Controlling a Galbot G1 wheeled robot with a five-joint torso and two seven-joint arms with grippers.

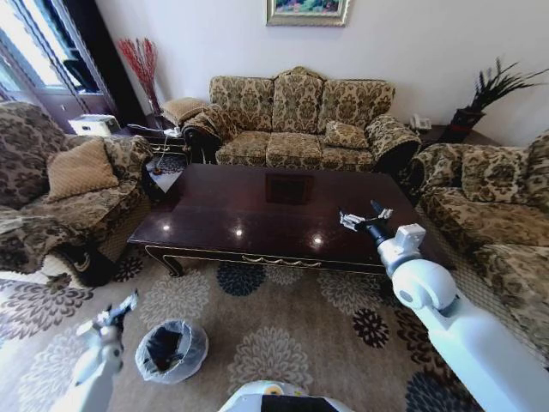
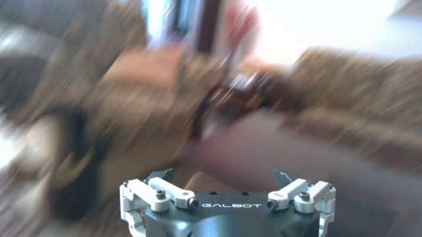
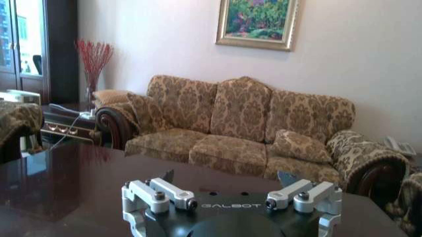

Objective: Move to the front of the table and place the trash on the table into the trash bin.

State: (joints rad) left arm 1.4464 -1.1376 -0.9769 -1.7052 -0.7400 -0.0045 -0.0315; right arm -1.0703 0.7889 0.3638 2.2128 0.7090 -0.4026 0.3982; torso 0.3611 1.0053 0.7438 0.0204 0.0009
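I hold the right gripper (image 1: pixel 364 217), jaws spread and empty, over the table (image 1: pixel 257 215) at two o'clock; the left gripper (image 1: pixel 110 316), also spread, hangs beside the trash bin (image 1: pixel 171 350) at seven. The bin's liner looks flimsy.

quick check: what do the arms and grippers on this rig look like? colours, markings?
Arms are glossy white rounded shells with a ball-like joint. The right gripper has a dark grey body lettered GALBOT, silver-white linkage bars with dark bolts, and dark finger tips. The left gripper matches: same lettering, same silver linkages.
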